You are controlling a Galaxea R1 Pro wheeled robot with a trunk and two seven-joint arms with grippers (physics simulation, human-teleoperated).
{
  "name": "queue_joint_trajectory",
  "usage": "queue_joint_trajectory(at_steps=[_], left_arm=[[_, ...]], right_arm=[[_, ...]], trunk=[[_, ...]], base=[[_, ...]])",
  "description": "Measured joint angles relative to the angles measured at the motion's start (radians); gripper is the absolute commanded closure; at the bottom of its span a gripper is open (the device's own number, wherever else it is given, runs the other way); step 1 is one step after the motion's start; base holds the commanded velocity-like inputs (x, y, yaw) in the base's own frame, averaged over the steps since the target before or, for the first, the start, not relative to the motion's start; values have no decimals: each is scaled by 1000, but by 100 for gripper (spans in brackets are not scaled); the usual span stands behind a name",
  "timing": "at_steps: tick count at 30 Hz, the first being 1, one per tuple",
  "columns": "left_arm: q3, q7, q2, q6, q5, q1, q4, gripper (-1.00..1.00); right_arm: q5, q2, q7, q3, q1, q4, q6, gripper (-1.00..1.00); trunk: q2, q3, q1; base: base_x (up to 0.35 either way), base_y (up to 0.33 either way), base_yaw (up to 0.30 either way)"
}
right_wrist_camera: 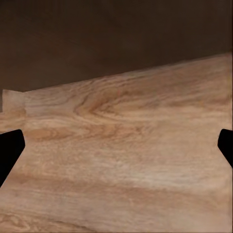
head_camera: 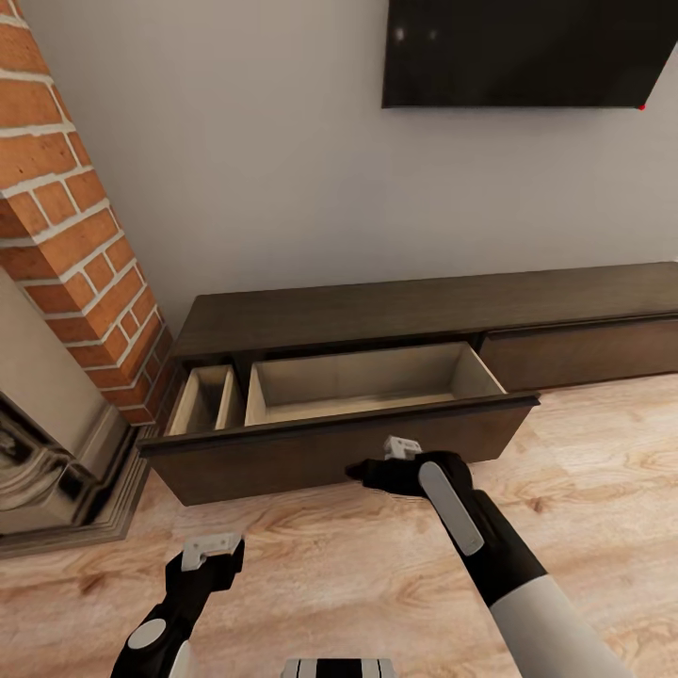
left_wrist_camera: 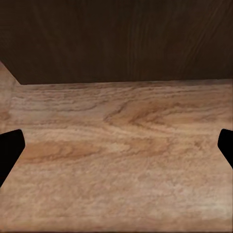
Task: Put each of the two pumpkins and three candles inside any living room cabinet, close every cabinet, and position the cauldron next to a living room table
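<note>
From the head camera, the cabinet [head_camera: 424, 315] runs low along the pale wall under the black TV [head_camera: 527, 52]; its left drawer [head_camera: 339, 443] is pulled far out over the plank floor [head_camera: 377, 584], showing a wide beige compartment and a narrow one at the left end, both bare as far as I can see; the drawer front to the right sits flush. A brick column [head_camera: 75, 207] stands at the left, a grey moulded base at its foot. The right pincer [head_camera: 400, 452] hangs just in front of the open drawer's dark front, near its top edge; whether it touches I cannot tell. The left pincer [head_camera: 212, 548] hovers lower, over the floor, apart from the drawer. From the left wrist, the fingertips [left_wrist_camera: 9, 150] sit at opposite edges, spread wide, floor between them and the dark drawer front beyond. From the right wrist, the fingertips [right_wrist_camera: 9, 153] are likewise wide apart over the floor, the dark front close ahead.
</note>
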Motion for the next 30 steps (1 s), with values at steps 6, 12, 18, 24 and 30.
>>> queue_joint_trajectory(at_steps=[6, 12, 18, 24, 30], left_arm=[[0, 3, 0, 14, 0, -1, -2, -100], [0, 4, 1, 17, 0, -1, -2, -100], [0, 4, 1, 17, 0, -1, -2, -100], [0, 4, 1, 17, 0, -1, -2, -100], [0, 4, 1, 17, 0, -1, -1, -100]], right_arm=[[-3, 13, -72, 35, 1, -55, 0, -100], [-9, 36, -87, 77, 4, -68, -3, -100], [-8, 62, -89, 88, 4, -69, 22, -100], [-2, 68, -89, 180, 4, -69, 41, -100], [-4, 70, -89, 201, 4, -69, 42, -100]], trunk=[[0, 0, 0], [0, -1, 0], [0, -9, 0], [0, -18, 0], [0, -28, 0]], base=[[0, 0, 0], [0, 0, 30], [0, 0, 64], [0, 0, 8], [0, 0, 39]])
